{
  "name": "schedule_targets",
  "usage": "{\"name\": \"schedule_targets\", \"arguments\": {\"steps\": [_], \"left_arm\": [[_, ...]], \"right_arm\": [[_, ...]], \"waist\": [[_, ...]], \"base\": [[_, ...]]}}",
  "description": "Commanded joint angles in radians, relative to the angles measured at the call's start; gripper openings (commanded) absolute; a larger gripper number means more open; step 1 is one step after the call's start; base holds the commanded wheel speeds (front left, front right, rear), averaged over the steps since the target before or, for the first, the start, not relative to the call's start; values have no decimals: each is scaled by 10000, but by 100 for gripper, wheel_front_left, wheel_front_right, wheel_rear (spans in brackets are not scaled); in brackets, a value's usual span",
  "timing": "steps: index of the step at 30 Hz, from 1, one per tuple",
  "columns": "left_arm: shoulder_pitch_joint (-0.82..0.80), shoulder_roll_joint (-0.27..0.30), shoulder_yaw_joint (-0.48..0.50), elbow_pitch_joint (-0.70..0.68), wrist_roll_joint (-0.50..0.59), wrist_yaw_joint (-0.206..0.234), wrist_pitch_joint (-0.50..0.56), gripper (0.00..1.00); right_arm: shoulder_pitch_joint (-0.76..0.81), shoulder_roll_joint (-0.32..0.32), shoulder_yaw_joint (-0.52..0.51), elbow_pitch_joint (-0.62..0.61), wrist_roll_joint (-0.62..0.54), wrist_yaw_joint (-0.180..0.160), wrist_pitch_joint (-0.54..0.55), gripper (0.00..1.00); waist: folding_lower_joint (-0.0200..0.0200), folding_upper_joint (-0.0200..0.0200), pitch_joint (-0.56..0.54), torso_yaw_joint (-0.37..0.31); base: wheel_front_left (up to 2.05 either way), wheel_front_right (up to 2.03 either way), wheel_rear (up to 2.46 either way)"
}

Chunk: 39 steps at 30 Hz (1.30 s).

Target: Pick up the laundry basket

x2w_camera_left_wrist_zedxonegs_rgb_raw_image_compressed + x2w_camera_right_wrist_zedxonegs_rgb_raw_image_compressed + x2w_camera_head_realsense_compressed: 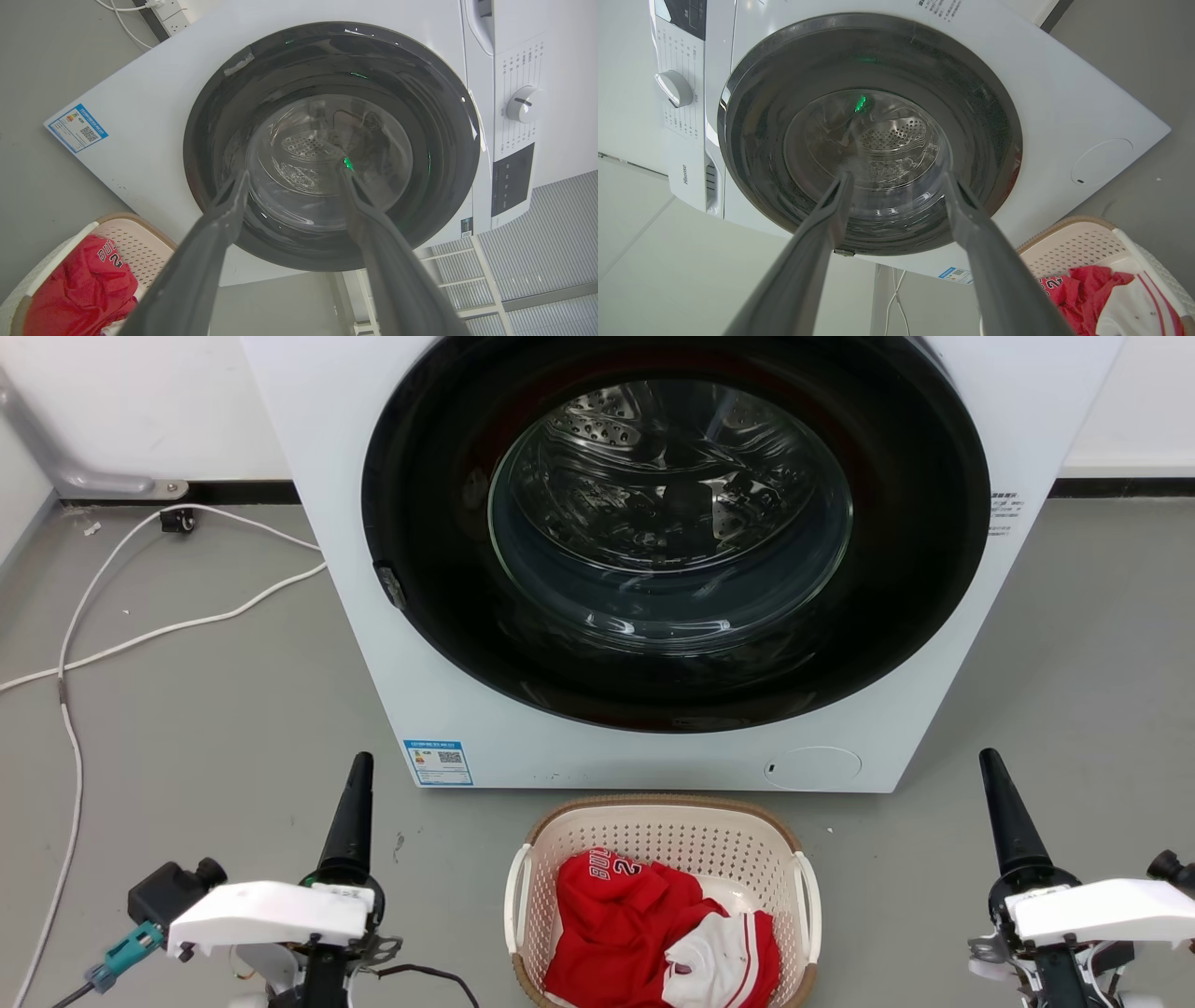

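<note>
Partly off-frame laundry basket (653, 838)

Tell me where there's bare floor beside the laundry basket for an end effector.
Bare floor lies each side of the laundry basket: between it and the left end effector, and between it and the right end effector. It's tight behind, toward the washing machine; white cables cross the floor far left.

One left gripper (293, 170), one right gripper (896, 176), one washing machine (373, 691) ahead of both, one laundry basket (653, 801) between them, one red jersey (616, 924).
</note>
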<state>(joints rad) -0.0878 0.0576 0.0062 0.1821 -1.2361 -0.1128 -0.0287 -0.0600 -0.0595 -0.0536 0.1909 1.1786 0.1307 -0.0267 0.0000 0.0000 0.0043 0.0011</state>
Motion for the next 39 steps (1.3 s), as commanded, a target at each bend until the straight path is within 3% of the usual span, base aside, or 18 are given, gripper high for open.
{"name": "schedule_targets", "arguments": {"steps": [1,14,39], "left_arm": [[-267,33,-86,-237,457,47,-83,100],[-195,17,-596,-359,3759,469,-564,100],[-237,58,-1121,12,7123,737,-1243,100]], "right_arm": [[-67,-12,5,-227,-471,0,-102,100],[131,11,8,-427,-3663,1,-452,100],[555,49,-90,-1035,-7525,0,-428,100]], "waist": [[0,0,-1,-1],[0,0,-25,-21],[0,0,-102,10]], "base": [[0,0,0],[0,0,0],[0,0,0]]}}
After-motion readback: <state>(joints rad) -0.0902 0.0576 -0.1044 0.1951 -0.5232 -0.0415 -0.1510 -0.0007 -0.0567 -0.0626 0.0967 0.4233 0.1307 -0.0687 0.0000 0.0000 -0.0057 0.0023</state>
